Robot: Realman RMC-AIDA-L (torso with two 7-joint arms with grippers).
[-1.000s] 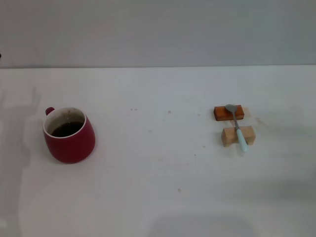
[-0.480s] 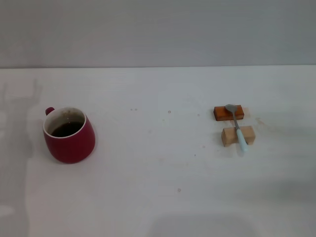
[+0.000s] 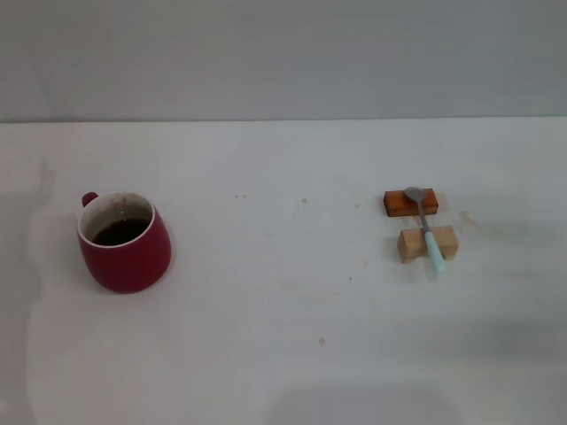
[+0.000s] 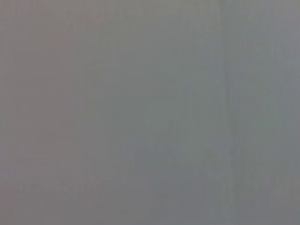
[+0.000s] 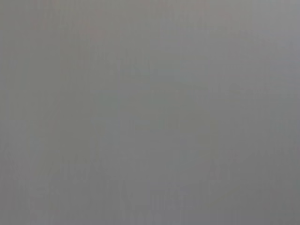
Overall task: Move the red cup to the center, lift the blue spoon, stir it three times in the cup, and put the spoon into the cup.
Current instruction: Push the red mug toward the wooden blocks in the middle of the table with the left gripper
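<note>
The red cup point(image 3: 125, 243) stands upright at the left of the white table, with dark liquid inside and its handle pointing to the far left. The blue spoon point(image 3: 425, 227) lies across two wooden blocks at the right, its grey bowl on the far block and its pale blue handle over the near one. Neither gripper shows in the head view. Both wrist views show only plain grey.
A dark orange-brown block point(image 3: 410, 203) and a pale wooden block point(image 3: 427, 243) hold the spoon. The white table point(image 3: 283, 310) runs back to a grey wall. A faint shadow lies on the table at the far left.
The faint shadow at the table's left edge has shifted. The cup, spoon and blocks have not moved.
</note>
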